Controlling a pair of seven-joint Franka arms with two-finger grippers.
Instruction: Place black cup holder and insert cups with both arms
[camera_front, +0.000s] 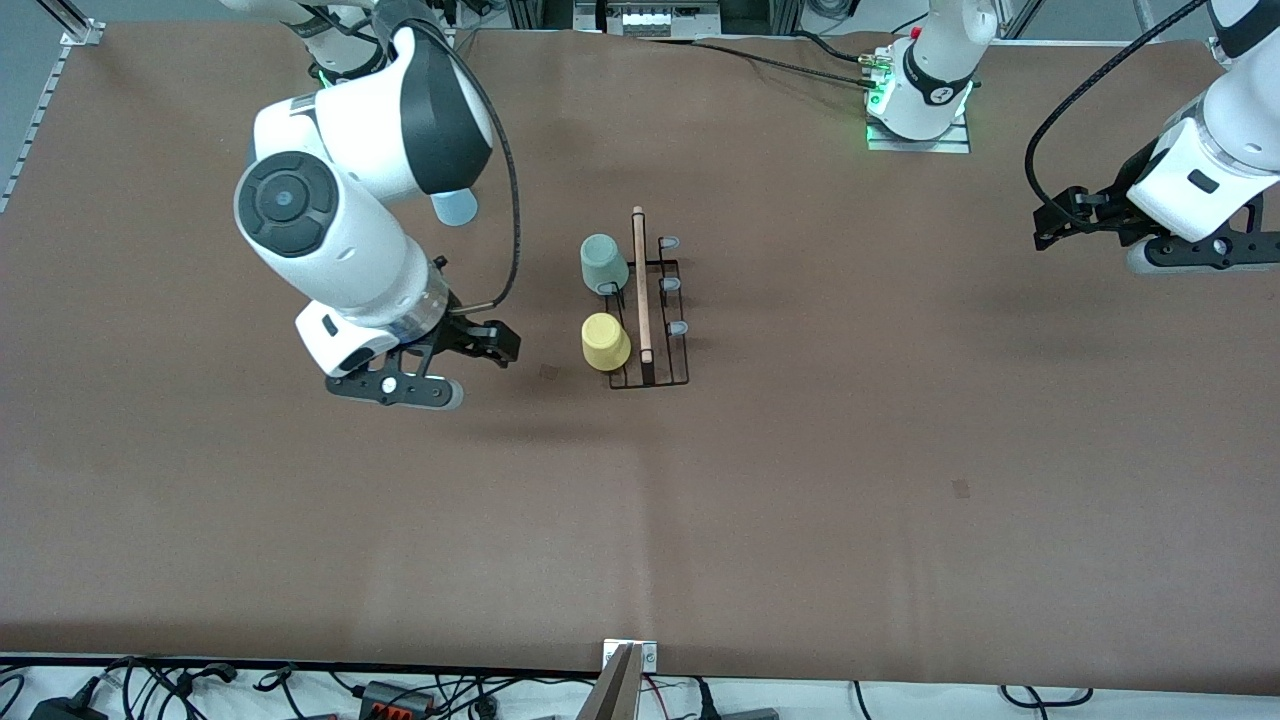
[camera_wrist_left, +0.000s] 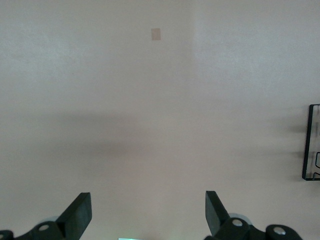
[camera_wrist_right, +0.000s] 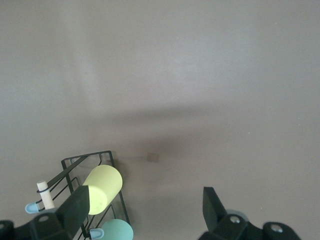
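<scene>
Right arm bent low over table, right gripper (camera_front: 478, 368) hanging above bare surface, fingers (camera_wrist_right: 212, 206) spread wide, empty. Left arm waits at its table end, left gripper (camera_front: 1060, 222) raised, fingers (camera_wrist_left: 80, 212) apart, empty.

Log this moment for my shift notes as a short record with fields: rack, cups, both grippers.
rack: black cup holder stands mid-table
cups on pegs: grey-green cup and yellow cup, both on the side toward the right arm's end
cup off rack: light blue cup, partly hidden by the right arm
free pegs: four, three toward the left arm's end and one between the grey-green and yellow cups
right gripper: open, empty, over bare table beside the rack
left gripper: open, empty, waiting
</scene>
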